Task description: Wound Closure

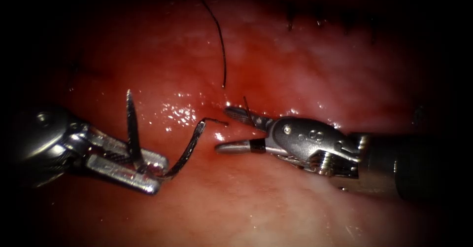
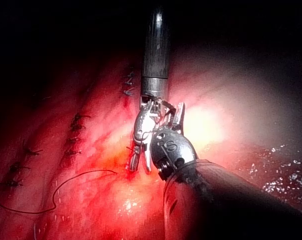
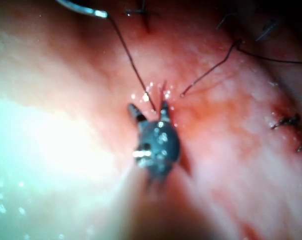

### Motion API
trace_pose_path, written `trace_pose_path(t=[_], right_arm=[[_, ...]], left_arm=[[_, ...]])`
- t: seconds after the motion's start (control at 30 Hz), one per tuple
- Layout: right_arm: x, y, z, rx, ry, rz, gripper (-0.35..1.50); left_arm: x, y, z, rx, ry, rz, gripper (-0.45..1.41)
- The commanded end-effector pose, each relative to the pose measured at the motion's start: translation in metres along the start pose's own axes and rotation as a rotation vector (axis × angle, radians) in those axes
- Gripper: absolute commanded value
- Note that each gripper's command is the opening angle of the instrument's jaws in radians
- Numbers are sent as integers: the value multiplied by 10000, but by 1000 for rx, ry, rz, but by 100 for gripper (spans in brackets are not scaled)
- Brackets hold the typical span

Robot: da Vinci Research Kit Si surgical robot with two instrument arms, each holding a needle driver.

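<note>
The endoscope view is dim, its edges falling into black, with small wet glints on the tissue [image 1: 177,111] (brightest at mid-frame). The left wrist view has a hot white glare patch and dark surroundings. The right wrist view is soft and blurred throughout.

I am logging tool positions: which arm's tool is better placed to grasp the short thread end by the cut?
Probably right: the right tool sits open beside the thread end, while the left tool holds the needle mid-curve, clear of the tissue.
</note>
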Motion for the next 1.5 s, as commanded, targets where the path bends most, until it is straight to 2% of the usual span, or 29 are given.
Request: trace_pose_path(t=[0.03, 0.1, 0.13, 0.17, 0.33, 0.5, 0.53, 0.67, 0.83, 1.03, 1.1, 1.17, 1.3, 1.33, 1.37, 1.43, 1.47, 1.5], right_arm=[[-3, -2, 9, 0, 1, -1, -35], [-6, -2, 10, -73, -17, -2, -35], [-6, -2, 10, -73, -17, -2, -35], [-7, 0, 10, -125, -29, 0, -35], [-5, 3, 1, -171, -41, 24, -35], [8, -21, -21, -136, -36, 37, -35], [20, -34, -32, -111, -29, 48, -35], [49, -59, -48, -67, -25, 72, -35], [76, -99, -53, -26, -17, 85, -35], [103, -137, -45, 9, 2, 103, -35], [108, -142, -45, 18, 9, 106, -35], [119, -148, -47, 38, 54, 115, -35], [118, -142, -47, 36, 54, 109, -35], [116, -136, -46, 33, 54, 103, -16], [114, -132, -45, 34, 55, 97, 24], [111, -122, -45, 14, 56, 32, 73], [106, -111, -44, -20, 52, -2, 113], [101, -102, -44, -41, 50, -38, 128]], left_arm=[[-3, -3, 6, -1, -2, 6, -45], [-3, -1, 7, -1, -2, 6, -45], [-3, -1, 7, -1, -2, 6, -45], [-3, -1, 7, -1, -5, 5, -45], [-3, 4, 7, -13, -11, 28, -45], [-4, -5, -2, 7, -29, 83, -45], [-7, -9, -7, 37, -54, 103, -45], [-15, -18, -14, 102, -128, 132, -45], [-19, -26, -17, 141, -146, 145, -45], [-27, -29, -18, 194, -220, 180, -45], [-27, -28, -19, 198, -227, 184, -45], [-27, -24, -22, 205, -240, 193, -45], [-25, -23, -26, 208, -244, 194, -45], [-24, -23, -28, 209, -245, 193, -45], [-24, -24, -31, 209, -245, 192, -45], [-22, -25, -38, 215, -247, 190, -45], [-21, -26, -46, 226, -251, 193, -45], [-20, -28, -53, 238, -258, 189, -45]])
